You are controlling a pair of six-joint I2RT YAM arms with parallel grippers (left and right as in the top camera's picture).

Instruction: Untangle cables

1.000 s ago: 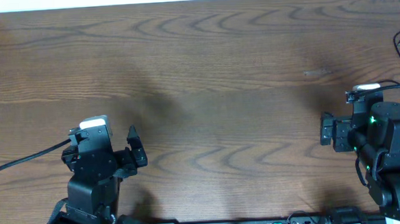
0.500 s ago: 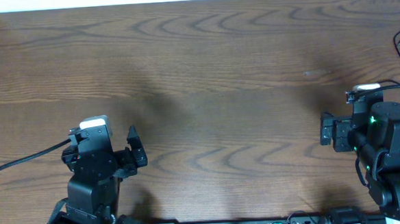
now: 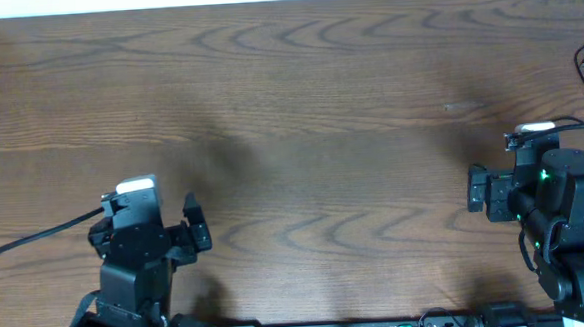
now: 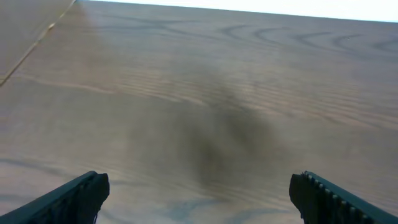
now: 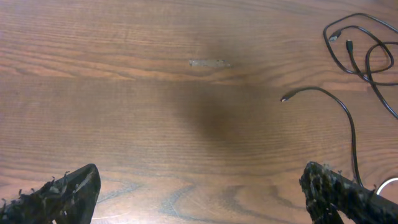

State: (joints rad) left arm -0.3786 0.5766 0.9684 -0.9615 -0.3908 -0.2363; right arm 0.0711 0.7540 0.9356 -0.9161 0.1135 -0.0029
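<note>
Cables [image 5: 352, 127]: black cord, thin, lying on the table at the far right edge. You see only a sliver of it from overhead [image 3: 581, 62]. The right wrist view shows more: several loops crossing one another at the upper right, and one loose strand curving down from a small plug end. A pale arc [image 5: 387, 184] at that view's bottom right corner may be the white cord, but too little shows to tell.

Item 1, left gripper [image 4: 199, 190]: jaws spread wide, nothing between them. It is moving at the near left of the table and faces bare wood. It is well apart from the cables.

Item 2, table [image 3: 299, 103]: dark wood grain, with a small pale scuff [image 5: 209, 63] right of centre. No cord lies in the middle ground.

Item 3, right gripper [image 5: 199, 177]: jaws spread wide, holding nothing. It sits at the near right, with the cords ahead of it and off to its right. It touches none of them.

Step in hand: as you would judge it, the very start, with the left arm starting to move, the right arm still and the cords untouched.

Next move: likely yours with the left arm. Then swing the right one rightward and forward, lower over a single strand clear of the crossings, the loose plug end being the easiest, and close on that alone. The left arm would need a long reach across to help.
</note>
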